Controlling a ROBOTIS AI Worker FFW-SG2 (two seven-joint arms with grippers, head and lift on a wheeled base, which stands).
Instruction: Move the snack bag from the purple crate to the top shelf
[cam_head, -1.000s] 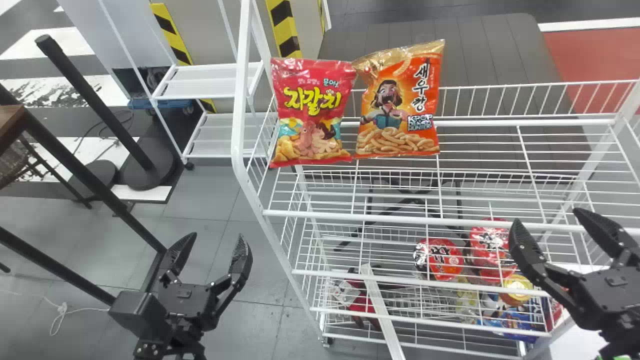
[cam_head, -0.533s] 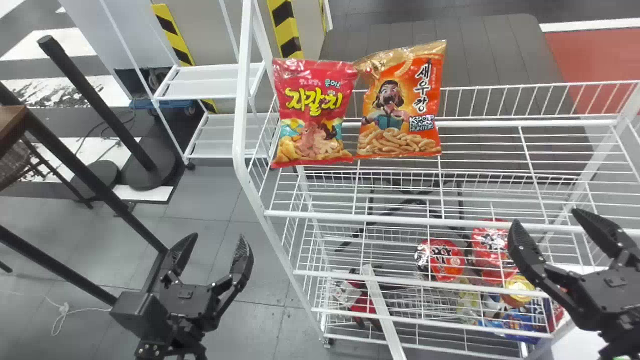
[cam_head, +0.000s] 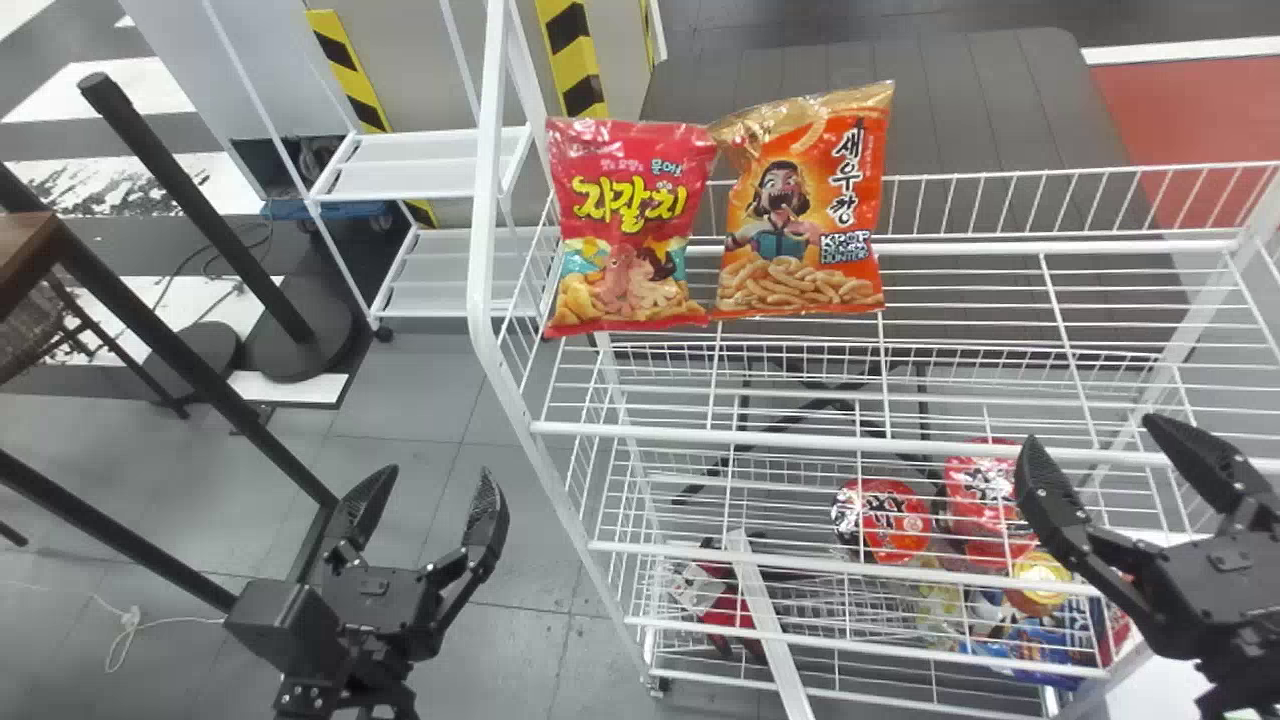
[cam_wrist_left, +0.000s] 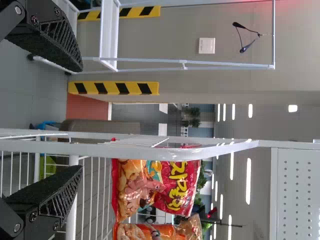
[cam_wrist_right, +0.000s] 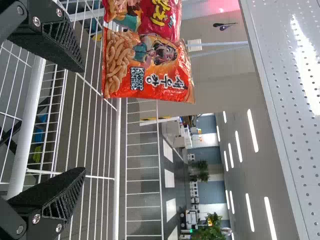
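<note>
Snack bags, two of them, stand upright side by side on a white wire shelf (cam_head: 760, 438), which this onlooker takes for the top shelf of the task. Which one the job means cannot be told; the orange bag (cam_head: 805, 225) and the red bag (cam_head: 630, 225) both look already delivered.

The robot's right gripper (cam_head: 1092, 432), spread wide and holding nothing, lies nearer the orange bag, which sits ahead of it and off to its left. The left gripper (cam_head: 433, 475), likewise wide apart and empty, is the closer to the red bag, ahead and to its right. Each bag's long axis runs bottom to top, the orange one slightly tilted, their neighbouring edges meeting or nearly so. Any correction would probably fall to the right arm, reaching forward and inward over the front rail; a careless pass could topple one bag into the other or snag a finger in the wire. More likely, all that remains is to draw the arms clear.

Bars of the shelf leave gaps beneath the bags. Lower in the rack, red-topped packs (cam_head: 885, 520) rest behind wire. Beyond are grey floor tiles (cam_head: 400, 400), a striped yellow-and-black guard (cam_head: 575, 60) and, overhead, strip lights (cam_wrist_right: 252, 131).
</note>
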